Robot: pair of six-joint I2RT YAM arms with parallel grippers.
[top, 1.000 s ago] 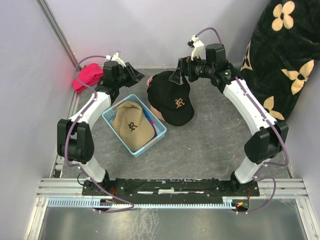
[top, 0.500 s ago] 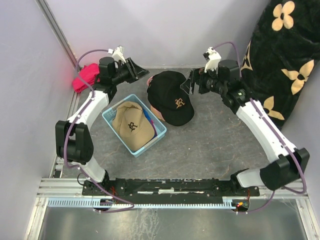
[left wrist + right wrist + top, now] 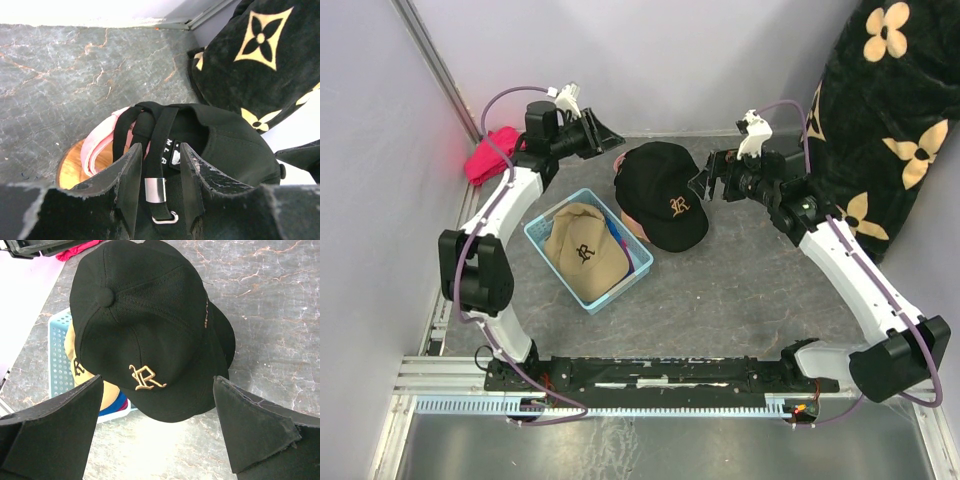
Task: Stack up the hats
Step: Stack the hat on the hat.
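At the far middle of the table, black cap (image 3: 665, 195): set crown up with its gold letter logo and brim towards the arms; it is stacked on another cap.
Pink cap (image 3: 100, 142): lies under the black cap, with only its rear edge seen below the black strap.
Wooden stand (image 3: 70, 167): a round wooden top is seen under the pink cap, so both caps are carried by it.
Tan cap (image 3: 582, 250): laid in the basket just left of the stack, logo up, brim towards the arms.
Blue cap (image 3: 616, 236): only a sliver is seen, tucked beside the tan cap in the same basket.
Basket (image 3: 555, 211): light blue plastic, set at an angle, near the stand.
Left gripper (image 3: 161, 192): held high behind the black cap; its fingers (image 3: 129, 190) are parted narrowly, and the cap's rear strap and buckle are seen between them, not pinched.
Right gripper (image 3: 705, 180): held just beside the black cap's right side; its fingers (image 3: 50, 435) are spread wide and nothing is held.
Table (image 3: 740, 290): grey, marbled surface.
Red-pink cloth bundle (image 3: 492, 155): bunched in the far left corner.
Black blanket (image 3: 890, 120): patterned with tan flowers, draped at the right.
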